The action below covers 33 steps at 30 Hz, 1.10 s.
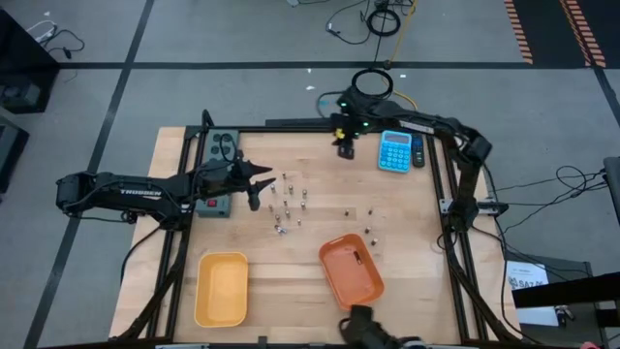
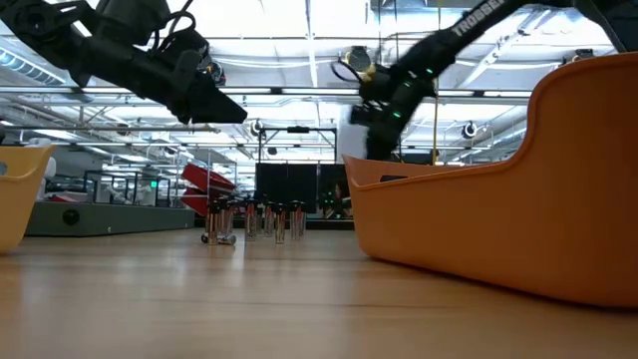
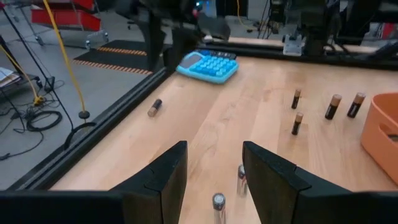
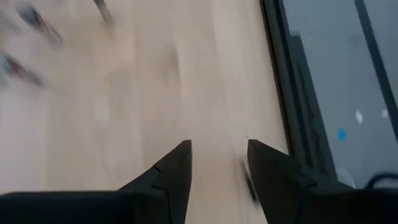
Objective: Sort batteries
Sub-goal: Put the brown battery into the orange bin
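Several small cylindrical batteries (image 1: 286, 206) are spread over the middle of the wooden table, some upright, some lying on their sides; the low view shows an upright cluster (image 2: 254, 221). My left gripper (image 1: 258, 186) hovers open just left of that cluster. In the left wrist view its fingers (image 3: 214, 168) stand on either side of two upright cells (image 3: 218, 201), touching neither. My right gripper (image 1: 344, 145) is open near the table's far edge, left of the blue calculator (image 1: 395, 150). In the right wrist view it (image 4: 219, 165) looks down at blurred table with several batteries in view.
An orange tray (image 1: 351, 269) and a yellow tray (image 1: 221, 288) sit along the near edge. A grey power strip (image 1: 218, 170) lies at the far left under the left arm. Upright cells (image 3: 333, 106) are scattered toward the right. A black frame rail (image 1: 436, 194) borders the table.
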Motion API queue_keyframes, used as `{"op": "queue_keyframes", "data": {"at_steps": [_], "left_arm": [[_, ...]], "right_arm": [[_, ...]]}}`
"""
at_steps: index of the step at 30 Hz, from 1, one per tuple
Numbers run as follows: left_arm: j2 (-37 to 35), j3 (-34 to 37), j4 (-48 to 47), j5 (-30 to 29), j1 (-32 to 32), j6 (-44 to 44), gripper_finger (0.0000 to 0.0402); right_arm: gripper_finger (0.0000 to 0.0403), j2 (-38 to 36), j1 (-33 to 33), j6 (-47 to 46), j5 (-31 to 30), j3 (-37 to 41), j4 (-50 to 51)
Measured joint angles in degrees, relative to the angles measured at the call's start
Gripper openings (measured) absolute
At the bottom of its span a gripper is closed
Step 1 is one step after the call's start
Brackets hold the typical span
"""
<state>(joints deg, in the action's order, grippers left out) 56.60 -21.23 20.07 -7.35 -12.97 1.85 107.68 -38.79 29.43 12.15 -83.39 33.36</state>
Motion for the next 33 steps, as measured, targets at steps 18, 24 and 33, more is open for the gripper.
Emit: {"op": "queue_keyframes", "data": {"at_steps": [18,24,33], "left_arm": [[0.0,0.0,3.6,-0.4,0.0,-4.5,0.0164],[0.0,0.0,3.5,-0.4,0.0,-4.5,0.0164],[0.0,0.0,2.4,-0.4,0.0,-4.3,0.0164]], "right_arm": [[0.0128,-0.2,-7.4,8.8,0.6,3.2,0.6],[0.0128,-0.2,-4.8,11.3,2.2,3.2,-2.4],[0.0128,0.1,-1.7,9.6,-0.3,3.2,5.4]]}}
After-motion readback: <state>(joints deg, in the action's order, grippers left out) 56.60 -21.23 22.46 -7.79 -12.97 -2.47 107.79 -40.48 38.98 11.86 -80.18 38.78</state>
